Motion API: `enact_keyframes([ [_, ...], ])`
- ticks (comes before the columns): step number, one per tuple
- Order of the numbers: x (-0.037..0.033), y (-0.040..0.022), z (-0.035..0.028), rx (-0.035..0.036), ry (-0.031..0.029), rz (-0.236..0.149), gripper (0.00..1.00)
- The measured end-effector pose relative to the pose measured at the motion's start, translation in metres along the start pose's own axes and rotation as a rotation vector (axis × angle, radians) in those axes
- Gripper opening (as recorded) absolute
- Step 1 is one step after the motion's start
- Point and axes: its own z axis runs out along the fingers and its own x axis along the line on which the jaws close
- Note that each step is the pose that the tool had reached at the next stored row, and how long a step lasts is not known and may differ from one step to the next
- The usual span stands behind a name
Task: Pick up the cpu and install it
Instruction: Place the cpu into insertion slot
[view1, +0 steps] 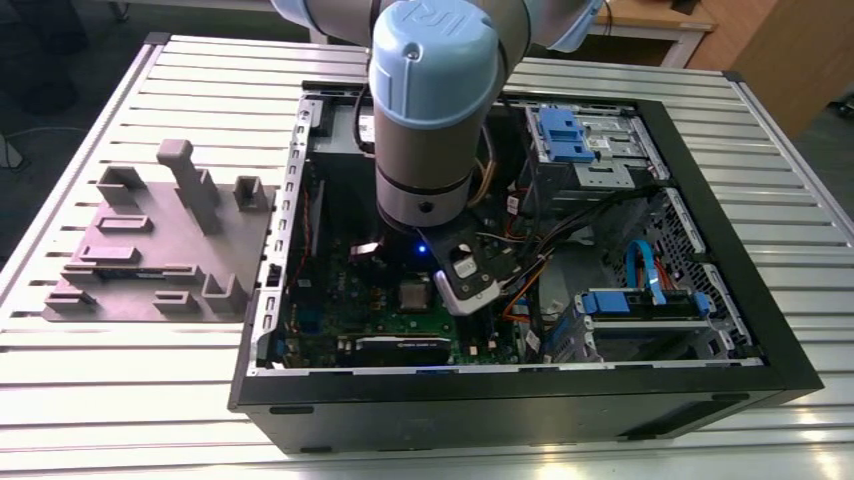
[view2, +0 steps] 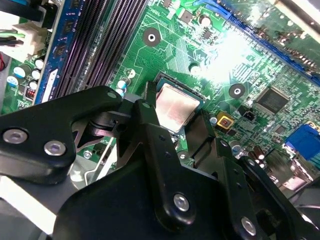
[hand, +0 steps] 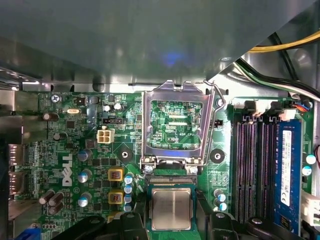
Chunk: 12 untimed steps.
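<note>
The cpu (hand: 171, 208) is a small silver square with a green rim. It lies flat in the socket on the green motherboard (hand: 85, 150), just below the raised metal socket frame (hand: 147, 125). In the second wrist view the cpu (view2: 175, 107) sits between my black fingers (view2: 145, 112), one on each side of it. My gripper (hand: 171, 222) hangs right over the chip and is closed on it, its fingers against the sides of the chip. In the exterior view the cpu (view1: 415, 294) shows on the board beside my gripper (view1: 461, 292), deep in the open computer case (view1: 534, 400).
Memory slots (hand: 255, 165) run beside the socket, with cables (hand: 280, 47) above them. Blue drive brackets (view1: 641, 300) and orange wires (view1: 527, 285) fill the exterior view's right of the case. A grey fixture block (view1: 154, 245) stands on the slatted table (view1: 107, 400) at the exterior view's left.
</note>
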Motion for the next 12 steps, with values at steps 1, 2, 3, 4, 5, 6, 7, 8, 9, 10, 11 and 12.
enact_keyframes([
  [1,0.0,0.0,0.0005,-0.0003,0.0001,0.0,0.47],
  [2,0.0001,-0.0001,0.001,-0.0006,0.0003,0.0,0.47],
  [3,0.0001,-0.0001,0.0013,-0.0009,0.0002,0.0,0.47],
  [4,0.0,0.0,0.0014,-0.0014,0.0001,0.0,0.47],
  [5,0.0,0.0001,0.0017,-0.0019,-0.0002,0.0,0.47],
  [6,0.0,0.0001,0.0017,-0.002,-0.0002,0.0,0.47],
  [7,0.0,0.0001,0.0017,-0.002,-0.0002,0.0,0.47],
  [8,0.0,0.0001,0.0017,-0.0019,-0.0002,0.0,0.47],
  [9,0.0,0.0001,0.0017,-0.0019,-0.0002,0.0,0.47],
  [10,0.0,0.0001,0.0017,-0.0019,-0.0002,0.0,0.47],
  [11,0.0,0.0001,0.0018,-0.0019,-0.0002,0.0,0.47],
  [12,0.0,0.0001,0.0019,-0.0019,-0.0002,0.0,0.47],
])
